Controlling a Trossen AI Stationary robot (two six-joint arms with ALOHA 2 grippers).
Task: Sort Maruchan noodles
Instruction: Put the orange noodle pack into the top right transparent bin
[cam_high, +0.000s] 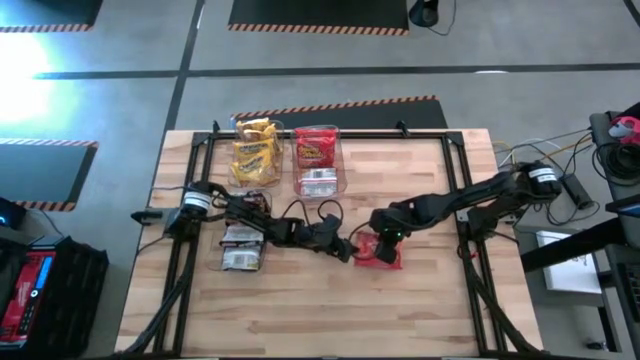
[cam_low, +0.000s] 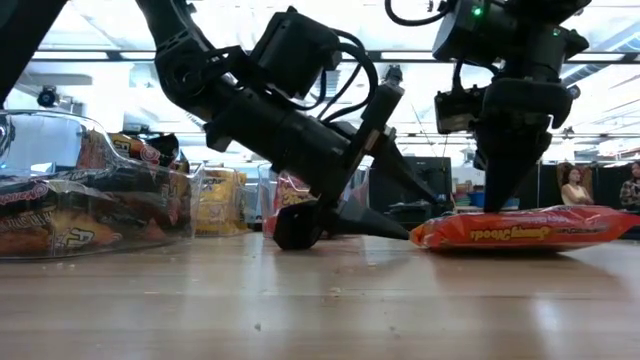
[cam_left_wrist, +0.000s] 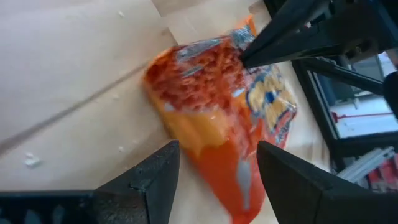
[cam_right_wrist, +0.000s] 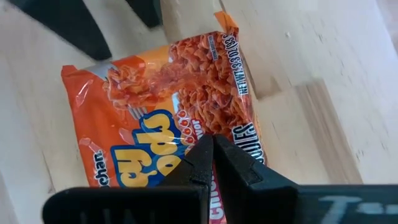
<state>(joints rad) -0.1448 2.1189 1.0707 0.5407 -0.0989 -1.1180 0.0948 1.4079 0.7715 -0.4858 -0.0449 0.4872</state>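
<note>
Orange Maruchan packet (cam_high: 378, 252) lies flat on the table (cam_high: 420, 310), at 4 o'clock from centre. Right gripper (cam_right_wrist: 211, 163) presses on it, fingers together, nothing between them. Left gripper (cam_left_wrist: 217, 168) is spread wide at its 9 o'clock edge. Judged light, crinkly, slippery, brittle inside; pinch an edge seam.

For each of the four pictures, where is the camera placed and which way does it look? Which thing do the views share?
High view: above the table, looking straight down; both arms show.
Low view: at tabletop height, looking level; both arms come from above.
Left wrist view: on the left arm, past the open left hand toward the orange noodle packet.
Right wrist view: on the right arm, past the shut right hand resting on that packet.
All four share this packet.
</note>
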